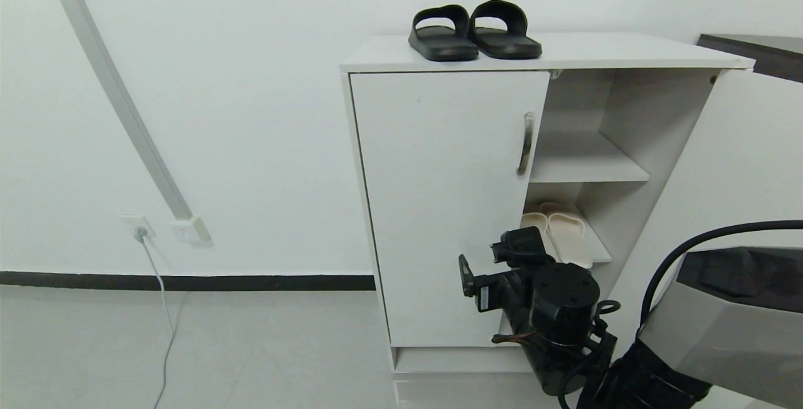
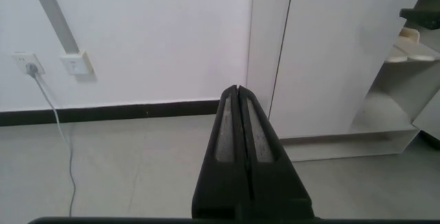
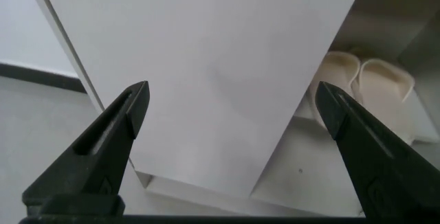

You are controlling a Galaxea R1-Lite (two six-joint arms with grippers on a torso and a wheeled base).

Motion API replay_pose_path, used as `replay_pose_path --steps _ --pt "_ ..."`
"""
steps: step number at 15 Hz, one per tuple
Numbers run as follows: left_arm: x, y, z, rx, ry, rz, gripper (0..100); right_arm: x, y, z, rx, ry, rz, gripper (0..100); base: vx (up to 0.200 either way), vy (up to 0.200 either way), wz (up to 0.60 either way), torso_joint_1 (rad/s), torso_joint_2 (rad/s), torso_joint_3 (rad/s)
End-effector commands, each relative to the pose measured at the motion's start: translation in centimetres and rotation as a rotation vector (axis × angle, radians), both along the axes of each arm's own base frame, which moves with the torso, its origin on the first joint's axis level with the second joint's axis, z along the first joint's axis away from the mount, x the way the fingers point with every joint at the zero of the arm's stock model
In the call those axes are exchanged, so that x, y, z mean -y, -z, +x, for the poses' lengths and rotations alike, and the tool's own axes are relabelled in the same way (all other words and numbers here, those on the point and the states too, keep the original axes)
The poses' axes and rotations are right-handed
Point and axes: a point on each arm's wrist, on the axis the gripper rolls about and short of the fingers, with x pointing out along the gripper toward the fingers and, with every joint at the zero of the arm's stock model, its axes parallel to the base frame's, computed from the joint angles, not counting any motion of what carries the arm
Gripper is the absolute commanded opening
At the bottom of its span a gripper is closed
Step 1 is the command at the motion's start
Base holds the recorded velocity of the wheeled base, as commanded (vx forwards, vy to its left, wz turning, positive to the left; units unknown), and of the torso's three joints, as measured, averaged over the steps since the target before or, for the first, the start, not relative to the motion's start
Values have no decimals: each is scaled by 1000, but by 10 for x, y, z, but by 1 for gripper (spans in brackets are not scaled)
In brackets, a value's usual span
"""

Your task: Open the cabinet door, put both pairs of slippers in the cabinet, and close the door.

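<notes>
— Where's the left gripper (image 2: 237,95)?

— Off to the left of the cabinet (image 1: 627,50), low down and aimed at the floor by the wall. Its fingers are pressed together on nothing.

— And the slippers that aren't in yet?

— The black slippers (image 1: 475,32) sit side by side on top of the cabinet, above its closed left door (image 1: 439,208).

— How would they handle?

— Light, I'd guess, and rubbery: soft enough to give, with some grip. The strap arching over each one looks the best place to pinch. Otherwise squeeze the pair together by the outer sides.

— The right gripper (image 3: 232,93)?

— Low in front of the cabinet, by the closed door's free edge, with its fingers spread wide and holding nothing. The arm is bent, the wrist faces the door, and it's well below the cabinet top. I reckon that means a long reach up.

— The other pair?

— The beige slippers (image 1: 560,232) are inside the cabinet on the lower shelf, and the right door (image 1: 740,158) is swung open beside them.
</notes>
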Motion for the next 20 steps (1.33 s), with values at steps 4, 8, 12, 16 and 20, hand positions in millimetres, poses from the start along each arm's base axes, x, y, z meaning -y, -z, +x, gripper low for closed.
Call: replay_pose_path --steps 4,8,12,16,20 --pt "0 0 0 -1 0 1 0 0 1 0 -2 -1 -5 100 0 0 0 61 -427 -350" --pt "0 0 0 -1 0 1 0 0 1 0 -2 -1 -5 100 0 0 0 115 -455 -349" --pt "0 0 0 -1 0 1 0 0 2 0 -4 -1 -7 100 0 0 0 143 -471 -330" --pt "0 0 0 -1 0 1 0 -1 4 0 -5 -1 -14 100 0 0 0 173 -496 -318" --pt "0 0 0 -1 1 1 0 -1 4 0 -5 -1 -14 100 0 0 0 204 -515 -315"
